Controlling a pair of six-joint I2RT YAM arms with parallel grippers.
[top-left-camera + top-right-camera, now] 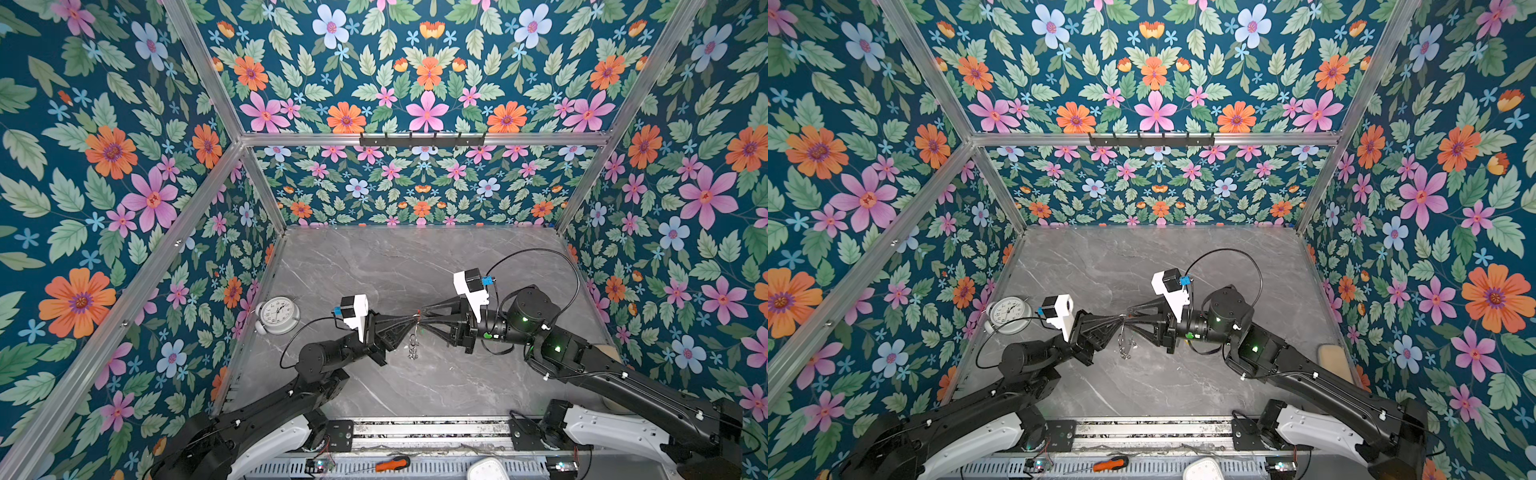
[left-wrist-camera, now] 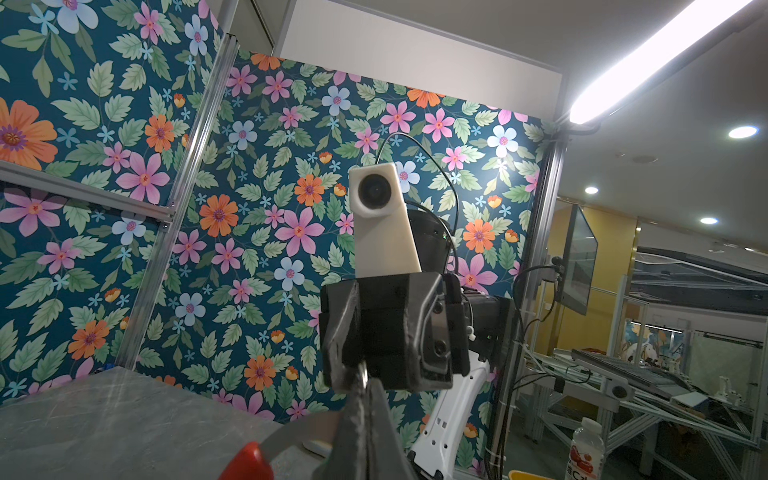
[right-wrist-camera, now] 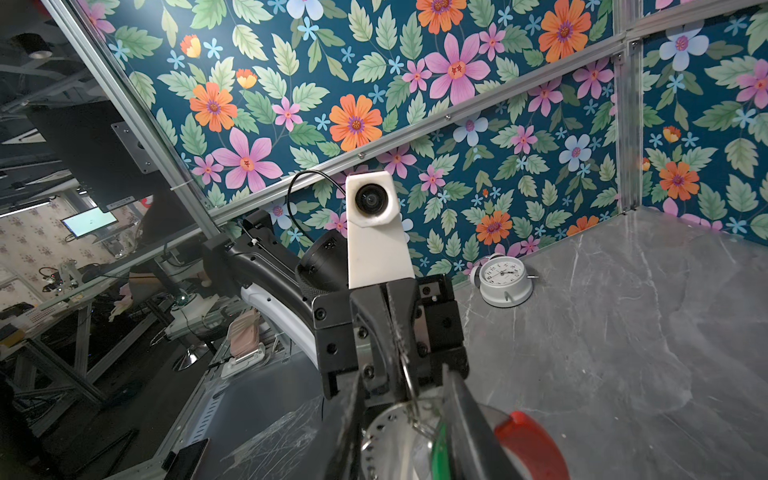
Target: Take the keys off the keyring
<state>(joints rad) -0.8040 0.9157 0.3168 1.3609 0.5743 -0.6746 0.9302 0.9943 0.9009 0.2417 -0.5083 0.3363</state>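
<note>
- alarm clock [image 1: 277, 314]: sits on the grey table [image 1: 415, 257] at the far left edge, well apart from the work. Not involved.
- left gripper [image 1: 410, 321]: raised over mid-table and fully closed. The wrist views show it pinching a thin wire loop of the keyring [image 2: 300, 432] at the fingertips. It looks like the anchor hand.
- keyring: held in the air between the two grippers, off the table. The grey band and red section [image 3: 525, 440] hang just under the fingertips.
- keys [image 1: 413, 345]: a small metal cluster dangles below the meeting point in both top views. It is too small there to count.
- green tag [image 3: 438, 455] and a round perforated metal piece [image 3: 388, 436]: both sit close to the wire loop. I can't tell what the round piece is.
- right gripper [image 1: 421, 316]: tip to tip with the left one. The jaws are partly apart and straddle the wire loop and green tag. I can't see a firm hold on anything.
- Progress, my read:
  - No loose key shows on the table, and everything seems to hang off the ring, so nothing is removed yet.
  - Done so far: the ring is lifted and presented.
  - Left to do: the right side gets a hold on a key or its small ring, works it off, then repeats for the rest.
</note>
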